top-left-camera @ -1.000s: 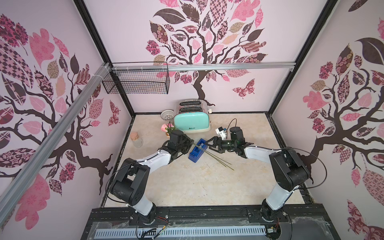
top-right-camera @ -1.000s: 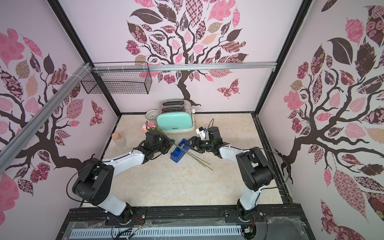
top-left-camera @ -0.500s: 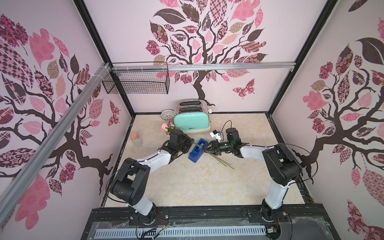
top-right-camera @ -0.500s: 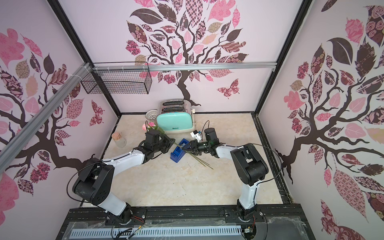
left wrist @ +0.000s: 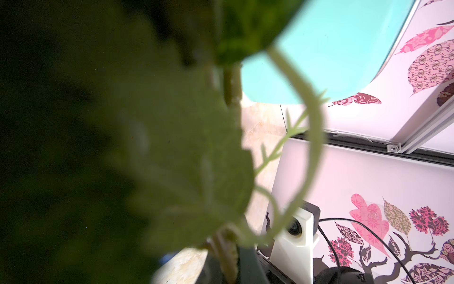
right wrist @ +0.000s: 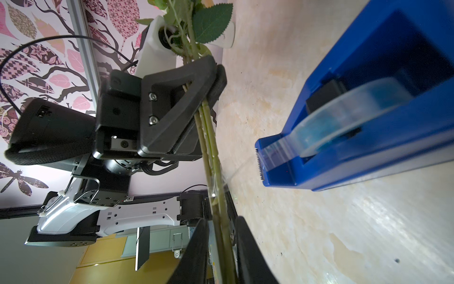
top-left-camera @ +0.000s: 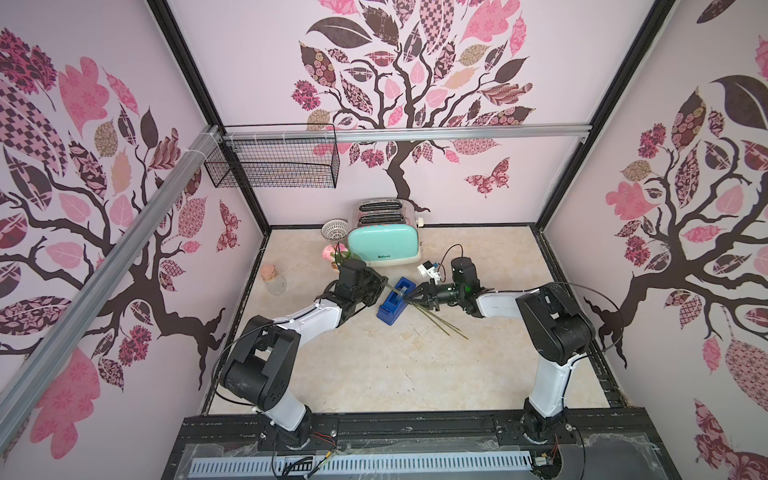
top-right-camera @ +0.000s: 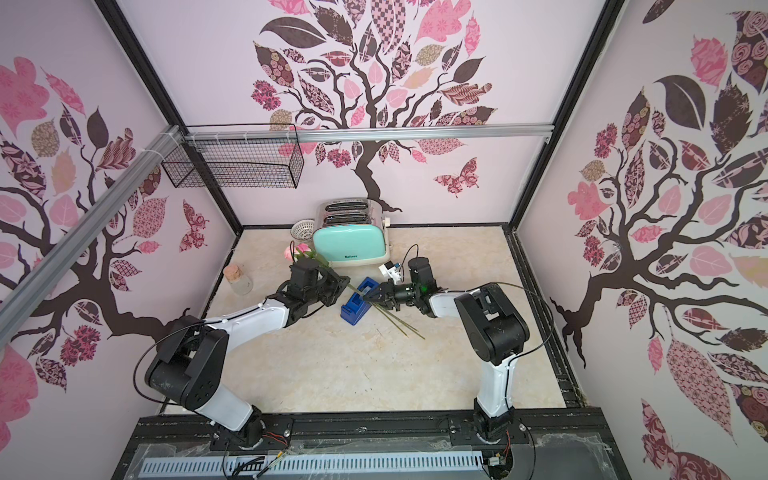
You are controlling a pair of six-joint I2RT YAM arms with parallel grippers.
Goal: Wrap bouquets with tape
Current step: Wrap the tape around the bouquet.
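Ahead of the right fingers (right wrist: 248, 253), the blue tape dispenser (top-left-camera: 396, 300) and the left fingers (right wrist: 172, 103) on the stems (right wrist: 208, 137) block the way, the toaster (top-left-camera: 382, 246) stands beyond, and bare tabletop (top-left-camera: 395, 365) lies open on their near side.

The tape dispenser (top-left-camera: 395, 301) lies before the toaster (top-left-camera: 382, 248), bouquet stems (top-left-camera: 437, 322) just beside it.

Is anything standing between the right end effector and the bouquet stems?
Nothing visible does. The stems run between the fingers of the right end effector; whether they pinch yet is unclear. A strand of tape runs from the dispenser to the stems, ahead of the fingers.
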